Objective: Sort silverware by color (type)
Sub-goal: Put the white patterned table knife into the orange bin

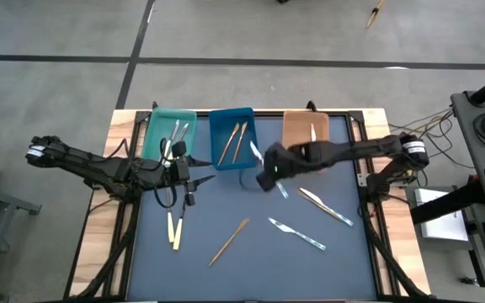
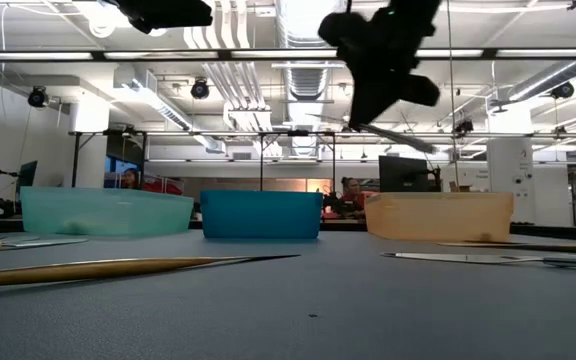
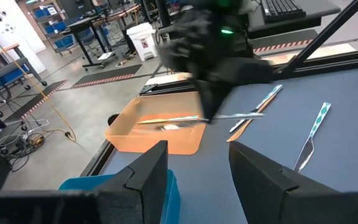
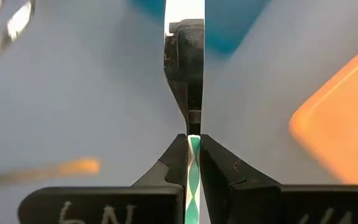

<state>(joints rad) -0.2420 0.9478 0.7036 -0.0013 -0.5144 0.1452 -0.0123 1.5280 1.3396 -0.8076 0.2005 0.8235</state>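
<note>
My right gripper (image 1: 269, 174) hangs above the mat in front of the blue tray (image 1: 219, 126) and the orange tray (image 1: 297, 139), shut on a silver knife (image 3: 229, 116) with a teal-patterned handle. My left gripper (image 3: 197, 171) stands open and empty in front of the teal tray (image 1: 154, 135). Loose silverware lies flat on the mat: a cream pair (image 1: 175, 229), a wooden piece (image 1: 228, 241), a blue-handled knife (image 1: 297, 234) and a pale knife (image 1: 325, 206). The teal tray holds silver pieces (image 1: 176, 135), the blue tray wooden ones (image 1: 234, 143), and the orange tray a silver one (image 1: 313, 133). My right gripper pinches the knife's patterned handle (image 4: 193, 152) between its two fingers, which come at it slanting down from above. The blade (image 4: 185, 37) runs on past the fingertips toward the blue tray. The knife is lifted clear of the mat, roughly level (image 2: 400, 136).
The three trays stand in a row along the mat's far edge. The wooden table edge (image 1: 99, 252) frames the dark mat. Bare mat lies between the two arms, near its middle (image 1: 226, 198).
</note>
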